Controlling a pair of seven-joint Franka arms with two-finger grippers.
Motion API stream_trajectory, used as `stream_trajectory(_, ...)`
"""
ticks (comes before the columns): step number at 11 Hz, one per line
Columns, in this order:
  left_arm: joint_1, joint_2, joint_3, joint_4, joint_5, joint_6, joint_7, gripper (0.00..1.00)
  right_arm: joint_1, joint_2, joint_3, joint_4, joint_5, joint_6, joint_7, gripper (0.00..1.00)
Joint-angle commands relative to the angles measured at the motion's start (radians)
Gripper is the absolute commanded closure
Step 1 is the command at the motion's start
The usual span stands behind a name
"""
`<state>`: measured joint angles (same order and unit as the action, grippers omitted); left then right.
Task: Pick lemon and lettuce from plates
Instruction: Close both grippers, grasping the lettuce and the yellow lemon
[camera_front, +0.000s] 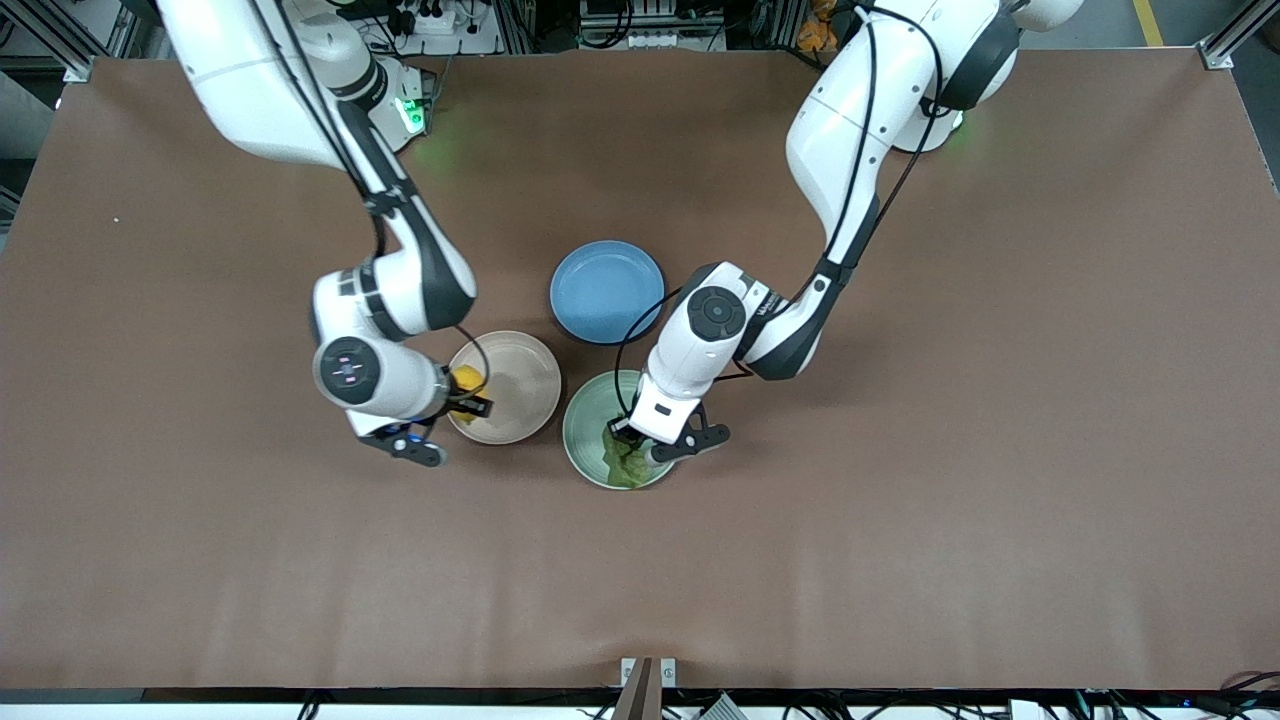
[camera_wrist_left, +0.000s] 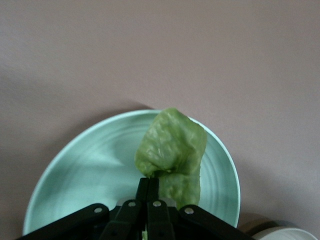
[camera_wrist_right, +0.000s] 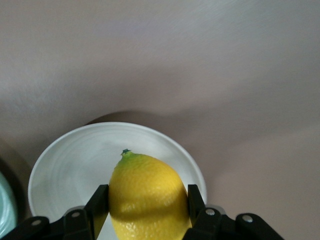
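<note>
- While the right arm bends down, the right gripper (camera_wrist_right: 148, 210) clamps the lemon (camera_wrist_right: 149, 195) over the beige-pink plate (camera_front: 520, 385).
- Left arm reaches down too; the left gripper (camera_wrist_left: 148, 187) pinches the lettuce (camera_wrist_left: 172, 150) over the mint green plate (camera_wrist_left: 90, 165).

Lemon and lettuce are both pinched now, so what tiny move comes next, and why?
Probably lift both straight up. The right end effector is shut on the lemon over the beige plate, and the left end effector is shut on the lettuce over the green plate.
</note>
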<state>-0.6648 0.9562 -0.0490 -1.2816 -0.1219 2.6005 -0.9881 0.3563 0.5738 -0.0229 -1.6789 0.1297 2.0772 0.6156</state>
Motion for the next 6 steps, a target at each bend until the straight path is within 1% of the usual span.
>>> stream_trajectory(1,0.021,-0.057,0.003,-0.013,-0.024,-0.088,0.032,1.0,-0.068,-0.045,0.011,0.103,-0.021,-0.181,0.006,1.0)
stream_trajectory(2,0.034,-0.063,0.001,-0.013,-0.025,-0.115,0.049,1.0,-0.091,-0.045,0.011,0.125,-0.031,-0.207,0.0,1.0)
stream_trajectory(3,0.043,-0.08,0.001,-0.013,-0.025,-0.158,0.066,1.0,-0.114,-0.048,0.011,0.13,-0.06,-0.225,-0.031,1.0)
stream_trajectory(4,0.06,-0.102,0.001,-0.013,-0.025,-0.216,0.101,1.0,-0.147,-0.055,0.012,0.128,-0.076,-0.239,-0.081,1.0)
stream_trajectory(6,0.092,-0.134,0.003,-0.013,-0.024,-0.331,0.185,1.0,-0.232,-0.058,0.012,0.127,-0.076,-0.258,-0.224,1.0)
